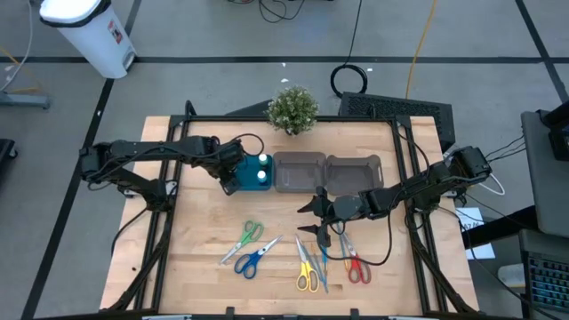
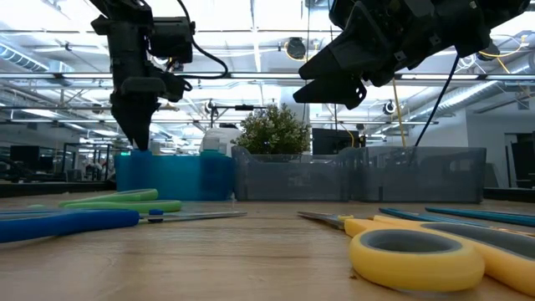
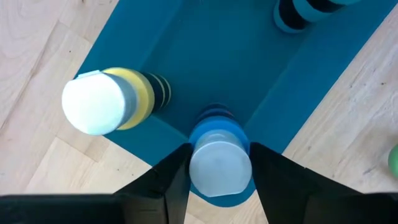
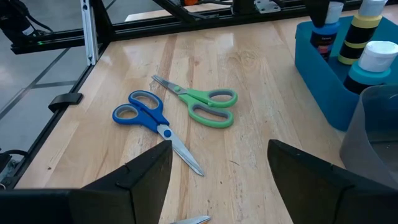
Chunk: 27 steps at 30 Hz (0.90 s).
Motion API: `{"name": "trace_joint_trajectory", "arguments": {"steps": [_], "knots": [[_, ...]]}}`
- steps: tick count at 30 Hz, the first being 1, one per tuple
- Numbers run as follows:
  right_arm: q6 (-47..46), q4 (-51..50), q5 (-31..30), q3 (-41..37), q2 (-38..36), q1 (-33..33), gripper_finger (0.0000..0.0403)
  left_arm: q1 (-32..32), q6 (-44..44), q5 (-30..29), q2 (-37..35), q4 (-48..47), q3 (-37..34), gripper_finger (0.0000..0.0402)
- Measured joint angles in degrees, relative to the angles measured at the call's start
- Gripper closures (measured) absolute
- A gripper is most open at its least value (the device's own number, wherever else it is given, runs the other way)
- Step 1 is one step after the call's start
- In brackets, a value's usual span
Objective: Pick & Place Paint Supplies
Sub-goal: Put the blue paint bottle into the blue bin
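A teal tray [image 1: 252, 169] stands at the table's far left and holds small white-capped bottles. My left gripper [image 3: 219, 180] points down into it, open. Its fingers stand close on either side of the white cap of a blue bottle [image 3: 217, 155], which stands upright in a tray corner. A yellow bottle [image 3: 118, 99] stands beside it. My right gripper [image 1: 308, 218] hovers open over the table's middle, holding nothing. Flat on the wood lie green scissors [image 1: 250, 233], blue scissors [image 1: 256, 258], yellow scissors [image 1: 305, 268], red scissors [image 1: 355, 267] and thin blue sticks [image 1: 322, 260].
Two grey translucent bins [image 1: 326, 172] stand right of the tray, just beyond my right gripper. A small potted plant [image 1: 292, 108] sits at the far edge. Black frame rails run along the table's sides. Bare wood lies at the near left.
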<state>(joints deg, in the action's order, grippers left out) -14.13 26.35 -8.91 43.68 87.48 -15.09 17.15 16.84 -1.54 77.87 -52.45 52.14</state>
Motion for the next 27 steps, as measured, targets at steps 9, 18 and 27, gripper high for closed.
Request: {"name": "trace_joint_trajectory", "arguments": {"steps": [9, 18, 27], "knots": [[0.01, 0.0, 0.0, 0.0, 0.0, 0.0, 0.0149, -0.02, 2.82, 0.58, 0.0, 0.04, -0.02, 0.0218], [0.01, 0.0, 0.0, 0.0, 0.0, 0.0, 0.0149, -0.02, 1.64, 1.66, 0.0, 0.13, 0.0, 0.0164], [0.02, 0.0, 0.0, 0.0, 0.01, 0.0, 0.0149, 0.0, -1.64, 1.67, 0.02, -0.21, 0.55, 0.0139]]}}
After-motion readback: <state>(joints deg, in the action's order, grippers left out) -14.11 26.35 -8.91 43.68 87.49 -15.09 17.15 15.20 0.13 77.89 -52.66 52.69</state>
